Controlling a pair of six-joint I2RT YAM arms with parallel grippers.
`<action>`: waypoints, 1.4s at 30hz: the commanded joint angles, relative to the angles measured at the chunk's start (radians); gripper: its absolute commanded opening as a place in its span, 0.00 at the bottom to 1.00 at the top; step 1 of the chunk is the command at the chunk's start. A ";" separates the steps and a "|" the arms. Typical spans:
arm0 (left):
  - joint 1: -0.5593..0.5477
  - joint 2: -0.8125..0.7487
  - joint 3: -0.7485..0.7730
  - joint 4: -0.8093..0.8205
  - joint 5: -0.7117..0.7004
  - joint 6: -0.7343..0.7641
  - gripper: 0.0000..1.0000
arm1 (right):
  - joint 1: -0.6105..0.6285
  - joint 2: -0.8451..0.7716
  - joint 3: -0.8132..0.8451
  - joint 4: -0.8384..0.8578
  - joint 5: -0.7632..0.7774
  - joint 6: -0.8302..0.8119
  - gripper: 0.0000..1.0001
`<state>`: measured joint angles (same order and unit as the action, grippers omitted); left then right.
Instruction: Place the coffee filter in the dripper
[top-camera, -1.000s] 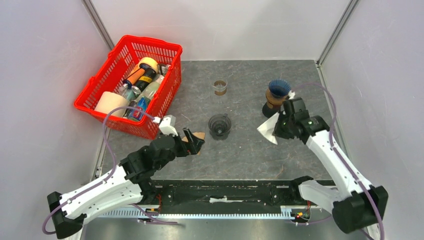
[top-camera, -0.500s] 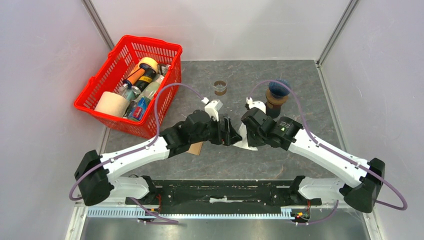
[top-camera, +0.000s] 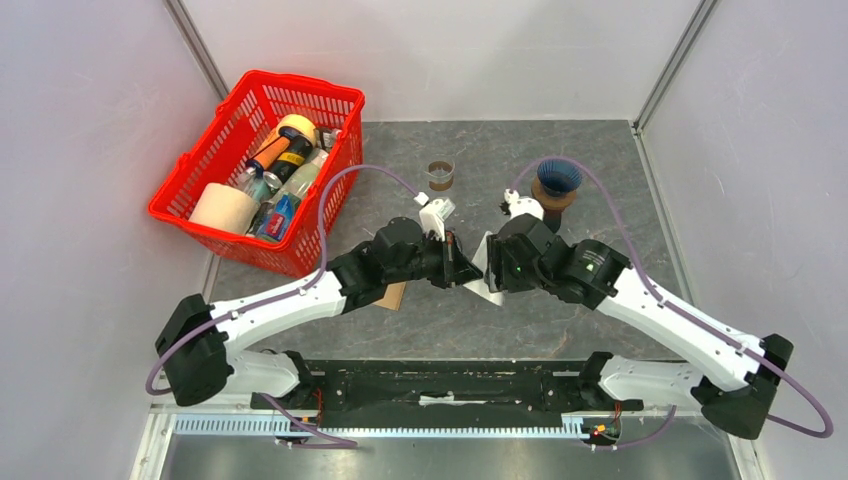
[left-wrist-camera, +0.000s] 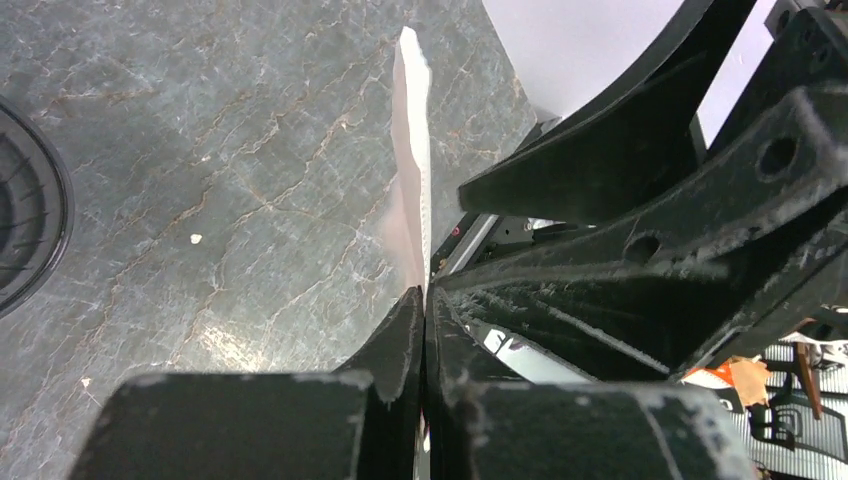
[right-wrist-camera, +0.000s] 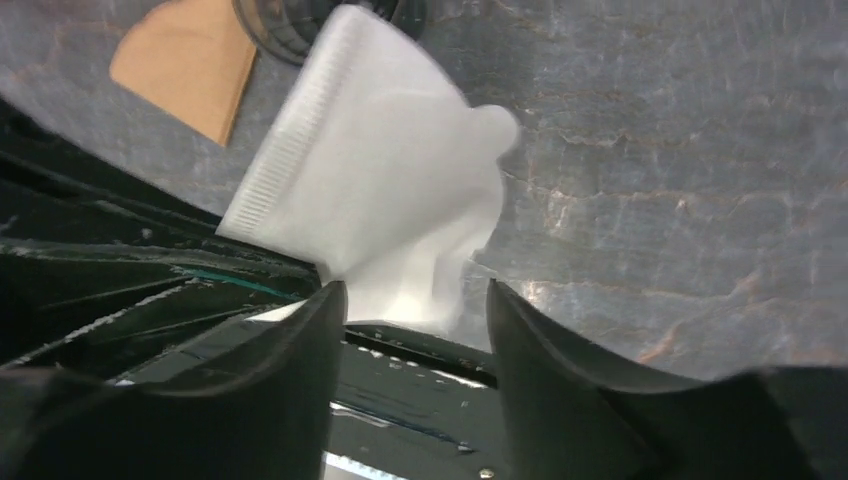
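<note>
The coffee filter (right-wrist-camera: 370, 170), crimp-edged white paper, is pinched in your closed left gripper (left-wrist-camera: 422, 320), with your right gripper (right-wrist-camera: 415, 297) spread wide around it.

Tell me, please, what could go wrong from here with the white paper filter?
The left end effector pinches the thin white paper coffee filter only by its edge, so it may tear or slip. The right end effector sits very close, so the two could collide. The filter looks nearly flat and may not seat in the black ribbed dripper.
</note>
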<state>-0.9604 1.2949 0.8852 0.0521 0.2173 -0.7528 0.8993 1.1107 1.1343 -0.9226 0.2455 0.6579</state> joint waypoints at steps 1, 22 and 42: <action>0.002 -0.066 -0.011 0.035 -0.022 0.058 0.02 | -0.018 -0.087 0.002 -0.065 0.180 0.019 0.78; 0.002 -0.289 -0.082 0.014 0.226 0.320 0.02 | -0.389 -0.438 -0.300 0.292 -0.456 -0.239 0.97; 0.002 -0.294 -0.076 -0.032 0.149 0.330 0.02 | -0.389 -0.448 -0.237 0.217 -0.590 -0.287 0.97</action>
<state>-0.9596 0.9993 0.8082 0.0147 0.3664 -0.4648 0.5129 0.6617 0.8448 -0.6853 -0.3264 0.3988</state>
